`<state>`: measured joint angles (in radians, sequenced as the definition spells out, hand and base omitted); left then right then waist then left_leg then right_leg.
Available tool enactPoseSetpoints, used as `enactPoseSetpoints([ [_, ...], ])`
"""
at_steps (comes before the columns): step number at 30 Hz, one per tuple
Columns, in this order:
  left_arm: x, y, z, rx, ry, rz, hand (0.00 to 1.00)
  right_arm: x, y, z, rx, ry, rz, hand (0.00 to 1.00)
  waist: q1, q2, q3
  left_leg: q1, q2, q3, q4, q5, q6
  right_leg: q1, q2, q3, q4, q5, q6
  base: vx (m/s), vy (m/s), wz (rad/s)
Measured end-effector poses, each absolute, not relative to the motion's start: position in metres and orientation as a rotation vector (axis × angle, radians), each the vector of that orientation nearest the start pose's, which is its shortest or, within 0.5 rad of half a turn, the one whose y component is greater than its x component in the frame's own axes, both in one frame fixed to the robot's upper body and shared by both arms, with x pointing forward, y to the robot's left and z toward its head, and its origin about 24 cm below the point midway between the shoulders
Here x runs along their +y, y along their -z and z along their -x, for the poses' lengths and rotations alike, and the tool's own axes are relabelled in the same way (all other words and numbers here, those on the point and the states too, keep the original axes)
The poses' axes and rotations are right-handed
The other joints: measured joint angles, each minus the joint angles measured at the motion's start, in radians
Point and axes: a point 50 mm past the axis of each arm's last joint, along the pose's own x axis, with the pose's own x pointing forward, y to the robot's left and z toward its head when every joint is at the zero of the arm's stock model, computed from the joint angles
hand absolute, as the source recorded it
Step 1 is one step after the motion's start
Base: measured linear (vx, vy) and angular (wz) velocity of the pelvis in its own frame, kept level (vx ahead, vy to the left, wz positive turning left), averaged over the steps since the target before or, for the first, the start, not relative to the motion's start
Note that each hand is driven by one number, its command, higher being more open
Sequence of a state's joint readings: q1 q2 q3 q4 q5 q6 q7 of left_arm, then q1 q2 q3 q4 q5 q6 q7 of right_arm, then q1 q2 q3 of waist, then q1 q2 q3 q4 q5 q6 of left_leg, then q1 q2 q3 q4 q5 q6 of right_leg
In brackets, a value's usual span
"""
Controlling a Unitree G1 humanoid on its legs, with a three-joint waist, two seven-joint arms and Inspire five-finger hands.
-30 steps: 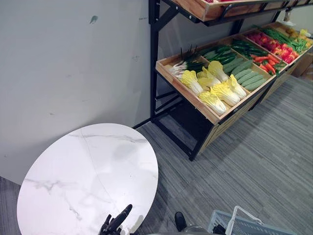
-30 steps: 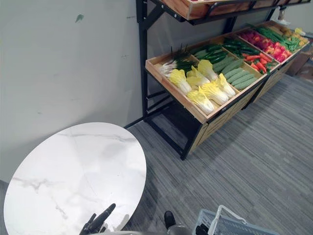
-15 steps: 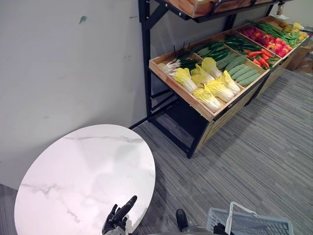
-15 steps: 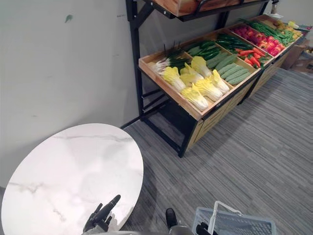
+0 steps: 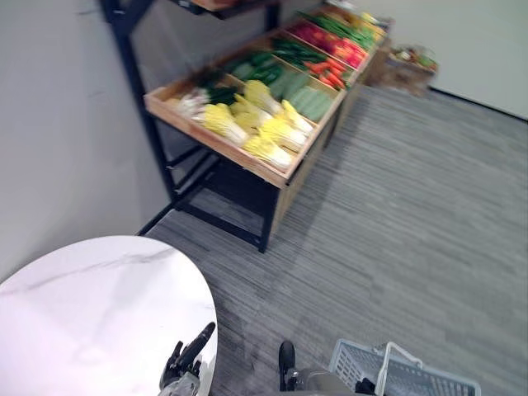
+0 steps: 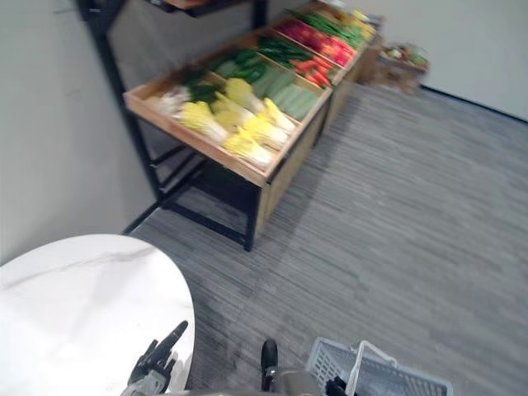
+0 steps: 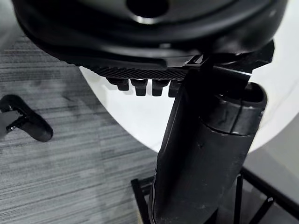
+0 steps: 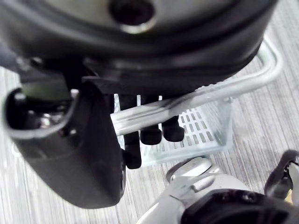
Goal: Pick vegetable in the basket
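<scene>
Far from the shelf [image 5: 221, 148], our right hand [image 8: 79, 149] curls round the basket [image 5: 353, 369] handle [image 8: 210, 95], left hand [image 5: 185, 368] loose at the table's [image 5: 82, 305] edge; next we walk to the vegetables [image 5: 264, 124].

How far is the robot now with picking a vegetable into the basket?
Done: the right hand is curled round the handle of the basket. In hand: no vegetable; the left hand is open by the round table. Left: the vegetables lie on the shelf, and the basket looks empty.
</scene>
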<state>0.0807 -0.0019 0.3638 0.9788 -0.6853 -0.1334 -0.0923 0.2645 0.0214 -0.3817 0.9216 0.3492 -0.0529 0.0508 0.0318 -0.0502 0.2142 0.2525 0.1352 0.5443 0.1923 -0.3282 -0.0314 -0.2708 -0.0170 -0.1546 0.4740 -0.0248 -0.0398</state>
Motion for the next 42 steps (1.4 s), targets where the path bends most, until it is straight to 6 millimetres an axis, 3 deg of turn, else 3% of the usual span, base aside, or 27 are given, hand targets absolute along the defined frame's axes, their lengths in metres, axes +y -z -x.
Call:
enactPoseSetpoints([
  [1, 0.205, 0.151, -0.109, 0.740, -0.657, 0.769, 1.00, -0.200, 0.164, -0.025, 1.050, 0.636, -0.511, 0.00, -0.024, 0.003, -0.003, 0.017, 0.013, 0.004, 0.001, 0.001, -0.002, -0.001, -0.067, -0.075, 0.199, -0.092, -0.007, 0.00, 0.003, 0.09],
  [2, 0.204, 0.151, -0.108, 0.744, -0.649, 0.763, 1.00, -0.200, 0.165, -0.021, 1.065, 0.650, -0.514, 0.00, -0.028, 0.003, -0.004, 0.023, 0.016, 0.007, -0.004, 0.002, -0.002, 0.006, -0.083, -0.089, 0.234, -0.102, -0.003, 0.15, 0.002, 0.12],
  [3, 0.206, 0.151, -0.106, 0.746, -0.635, 0.747, 1.00, -0.197, 0.168, -0.009, 1.111, 0.678, -0.529, 0.00, -0.032, -0.005, -0.010, 0.051, 0.003, 0.024, -0.030, 0.017, -0.027, 0.049, -0.130, -0.116, 0.259, -0.108, 0.035, 0.20, -0.030, -0.50],
  [4, 0.208, 0.152, -0.103, 0.757, -0.641, 0.739, 1.00, -0.195, 0.170, -0.009, 1.126, 0.677, -0.540, 0.00, -0.029, -0.017, -0.020, 0.045, -0.003, 0.026, -0.030, 0.040, -0.020, 0.073, -0.107, -0.135, 0.182, -0.130, 0.039, 0.18, -0.036, -0.81],
  [5, 0.208, 0.154, -0.098, 0.778, -0.651, 0.737, 1.00, -0.195, 0.170, -0.010, 1.123, 0.666, -0.544, 0.00, -0.028, -0.007, -0.023, 0.036, 0.003, 0.030, -0.018, 0.059, -0.005, 0.091, -0.093, -0.138, 0.119, -0.127, 0.035, 0.16, -0.158, -1.13],
  [6, 0.211, 0.156, -0.092, 0.804, -0.658, 0.726, 1.00, -0.198, 0.170, -0.013, 1.116, 0.660, -0.534, 0.00, -0.033, -0.007, -0.026, -0.012, 0.020, 0.031, 0.055, 0.083, 0.023, 0.145, -0.065, -0.136, -0.027, -0.111, 0.011, 0.10, -0.186, -0.93],
  [7, 0.211, 0.155, -0.091, 0.808, -0.644, 0.713, 1.00, -0.198, 0.170, -0.012, 1.122, 0.651, -0.529, 0.00, -0.031, -0.011, -0.025, -0.029, 0.003, 0.021, 0.038, 0.057, -0.020, 0.175, -0.057, -0.122, -0.117, -0.107, 0.006, 0.06, -0.204, -0.91],
  [8, 0.209, 0.155, -0.093, 0.807, -0.631, 0.710, 1.00, -0.201, 0.170, -0.013, 1.127, 0.647, -0.518, 0.00, -0.032, -0.007, -0.019, -0.038, -0.016, 0.015, -0.029, 0.055, -0.031, 0.198, -0.052, -0.109, -0.176, -0.107, 0.006, -0.10, -0.085, -0.70],
  [9, 0.204, 0.155, -0.096, 0.820, -0.595, 0.698, 1.00, -0.206, 0.170, -0.015, 1.130, 0.651, -0.506, 0.00, -0.038, 0.015, -0.012, -0.050, -0.017, 0.011, -0.105, 0.136, 0.006, 0.217, -0.035, -0.104, -0.204, -0.093, 0.010, -0.13, -0.001, -0.64],
  [10, 0.201, 0.156, -0.094, 0.834, -0.569, 0.685, 1.00, -0.206, 0.170, -0.013, 1.138, 0.654, -0.501, 0.00, -0.033, 0.015, -0.022, -0.028, -0.018, 0.017, -0.117, 0.177, -0.034, 0.237, -0.028, -0.085, -0.234, -0.080, 0.017, -0.08, 0.023, -0.38],
  [14, 0.193, 0.151, -0.109, 0.800, -0.507, 0.678, 1.00, -0.209, 0.169, -0.024, 1.130, 0.616, -0.462, 0.00, -0.038, 0.032, -0.037, -0.046, -0.026, 0.023, -0.158, 0.201, -0.029, 0.273, -0.001, -0.074, -0.410, 0.024, 0.032, -0.02, 0.057, -0.13],
  [17, 0.194, 0.150, -0.113, 0.792, -0.510, 0.690, 1.00, -0.208, 0.169, -0.030, 1.129, 0.602, -0.445, 0.00, -0.038, 0.023, -0.028, -0.056, -0.038, 0.020, -0.172, 0.222, -0.024, 0.289, -0.002, -0.076, -0.480, 0.072, 0.036, -0.06, 0.028, 0.02],
  [25, 0.191, 0.153, -0.110, 0.832, -0.498, 0.673, 1.00, -0.208, 0.170, -0.028, 1.145, 0.686, -0.453, 0.00, -0.038, 0.041, -0.022, -0.041, -0.042, -0.033, -0.205, 0.258, -0.025, 0.356, 0.004, -0.124, -0.565, 0.107, 0.034, -0.08, -0.067, 0.20],
  [30, 0.189, 0.157, -0.102, 0.875, -0.486, 0.662, 1.00, -0.211, 0.170, -0.027, 1.119, 0.770, -0.535, 0.00, -0.036, 0.058, -0.025, -0.023, -0.029, -0.033, -0.203, 0.261, -0.027, 0.380, 0.017, -0.125, -0.567, 0.103, 0.028, -0.06, -0.077, 0.00],
  [33, 0.193, 0.158, -0.098, 0.882, -0.481, 0.654, 1.00, -0.207, 0.171, -0.026, 1.106, 0.823, -0.613, 0.00, -0.036, 0.050, -0.021, -0.033, -0.005, -0.033, -0.109, 0.238, -0.051, 0.393, 0.018, -0.110, -0.568, 0.093, 0.023, -0.04, -0.081, -0.13],
  [35, 0.200, 0.157, -0.096, 0.853, -0.532, 0.679, 1.00, -0.203, 0.171, -0.028, 1.103, 0.822, -0.634, 0.00, -0.018, 0.034, -0.015, -0.125, 0.034, -0.101, 0.149, 0.197, 0.007, 0.384, 0.018, -0.036, -0.534, 0.087, 0.012, -0.02, -0.082, -0.74],
  [36, 0.200, 0.157, -0.095, 0.841, -0.552, 0.693, 1.00, -0.203, 0.171, -0.029, 1.105, 0.817, -0.630, 0.00, -0.007, 0.027, -0.012, -0.156, 0.038, -0.142, 0.202, 0.176, 0.010, 0.375, 0.018, -0.010, -0.519, 0.083, 0.007, -0.02, -0.044, -1.24],
  [37, 0.197, 0.158, -0.092, 0.830, -0.567, 0.712, 1.00, -0.207, 0.170, -0.032, 1.104, 0.807, -0.617, 0.00, 0.015, 0.039, -0.012, -0.168, 0.019, -0.245, 0.221, 0.138, 0.002, 0.366, 0.027, 0.052, -0.505, 0.078, 0.001, -0.04, 0.012, -1.48],
  [38, 0.195, 0.159, -0.087, 0.832, -0.580, 0.726, 1.00, -0.209, 0.170, -0.036, 1.106, 0.784, -0.591, 0.00, 0.012, 0.050, -0.016, -0.170, 0.015, -0.290, 0.192, 0.116, -0.009, 0.361, 0.040, 0.095, -0.500, 0.078, 0.001, -0.04, 0.035, -1.42],
  [41, 0.191, 0.159, -0.086, 0.827, -0.577, 0.734, 1.00, -0.212, 0.168, -0.033, 1.109, 0.780, -0.566, 0.00, 0.008, 0.071, -0.021, -0.182, 0.030, -0.316, 0.082, 0.118, 0.000, 0.353, 0.077, 0.114, -0.489, 0.079, 0.003, -0.04, 0.052, -0.83],
  [42, 0.190, 0.158, -0.088, 0.814, -0.578, 0.739, 1.00, -0.213, 0.168, -0.031, 1.108, 0.787, -0.561, 0.00, 0.011, 0.083, -0.025, -0.190, 0.045, -0.322, 0.078, 0.131, -0.027, 0.346, 0.092, 0.126, -0.482, 0.083, 0.007, 0.00, 0.065, -0.57],
])
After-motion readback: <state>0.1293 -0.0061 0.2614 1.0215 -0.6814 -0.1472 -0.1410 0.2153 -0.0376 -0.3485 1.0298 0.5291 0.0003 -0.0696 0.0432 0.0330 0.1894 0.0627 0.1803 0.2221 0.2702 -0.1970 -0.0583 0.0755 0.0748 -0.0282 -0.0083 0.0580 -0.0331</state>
